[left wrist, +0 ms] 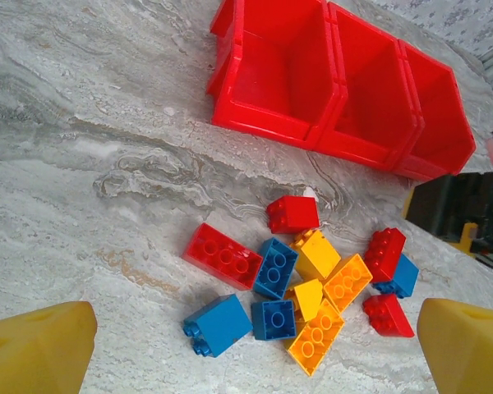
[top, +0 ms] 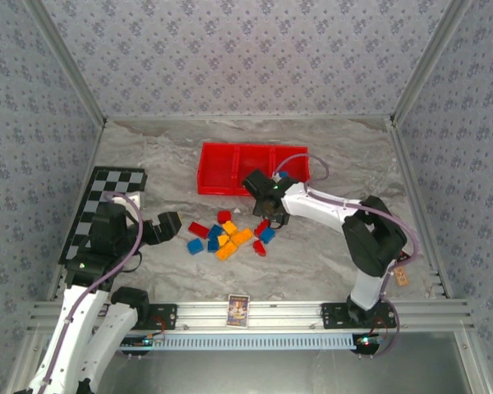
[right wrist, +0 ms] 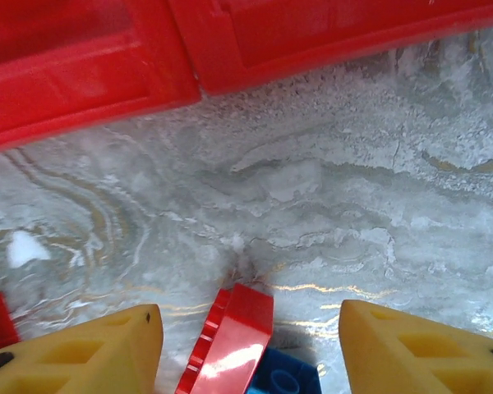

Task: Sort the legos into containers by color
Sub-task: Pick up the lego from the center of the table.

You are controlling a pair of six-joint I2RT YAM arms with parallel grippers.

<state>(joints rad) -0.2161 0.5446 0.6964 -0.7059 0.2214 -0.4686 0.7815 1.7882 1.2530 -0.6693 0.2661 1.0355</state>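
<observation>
Red lego stands edgewise, long axis toward containers.

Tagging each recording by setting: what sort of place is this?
Probably a lab robot test cell: a marble-patterned tabletop boxed in by patterned wall panels on an aluminium frame, with a checkered board at one side.

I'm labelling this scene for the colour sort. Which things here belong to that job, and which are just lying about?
Part of the job:
- red, blue and yellow legos, piled mid-table
- red three-compartment tray, behind the pile

Just lying about:
- black-and-white checkered board, at the left side
- small printed card, at the near rail
</observation>
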